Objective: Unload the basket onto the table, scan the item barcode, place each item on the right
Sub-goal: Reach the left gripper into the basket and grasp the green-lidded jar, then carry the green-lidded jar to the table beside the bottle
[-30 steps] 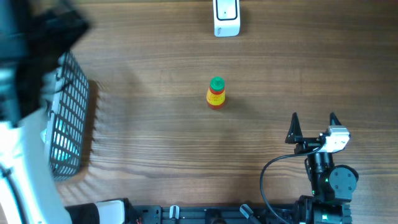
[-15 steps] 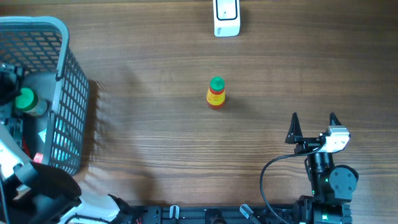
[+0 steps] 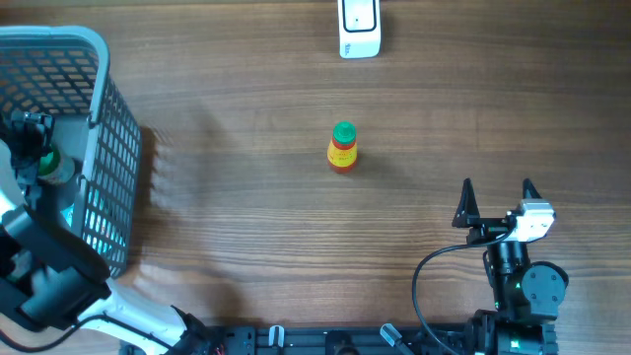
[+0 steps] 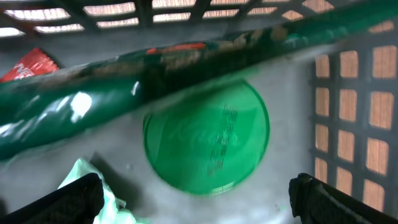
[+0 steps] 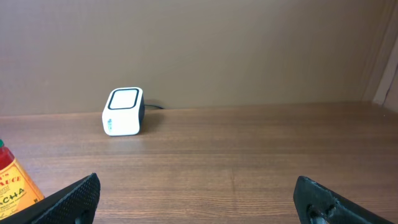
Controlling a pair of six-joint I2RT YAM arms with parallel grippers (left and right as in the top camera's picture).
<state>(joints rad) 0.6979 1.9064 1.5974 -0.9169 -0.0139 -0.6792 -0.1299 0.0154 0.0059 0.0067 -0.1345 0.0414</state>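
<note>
My left gripper (image 4: 199, 214) is open inside the grey mesh basket (image 3: 108, 148) at the table's left edge. It hovers over a round green lid (image 4: 206, 140), with nothing between its fingers. That green lid (image 3: 44, 163) also shows from overhead, deep in the basket. A long green package (image 4: 143, 81) lies across the lid. A small bottle (image 3: 342, 146) with a green cap and a yellow-red label stands upright mid-table. The white barcode scanner (image 3: 359, 28) sits at the far edge. My right gripper (image 3: 496, 202) is open and empty near the front right, facing the scanner (image 5: 123, 112).
The basket also holds a red packet (image 4: 28, 62) and pale green plastic (image 4: 93, 186). Its mesh wall (image 4: 348, 112) rises close on the right of my left gripper. The bottle (image 5: 15, 183) shows at the left edge of the right wrist view.
My left arm has swung across the basket and now reaches down into it, close to the green lid. The bottle, scanner and right arm have not moved.
</note>
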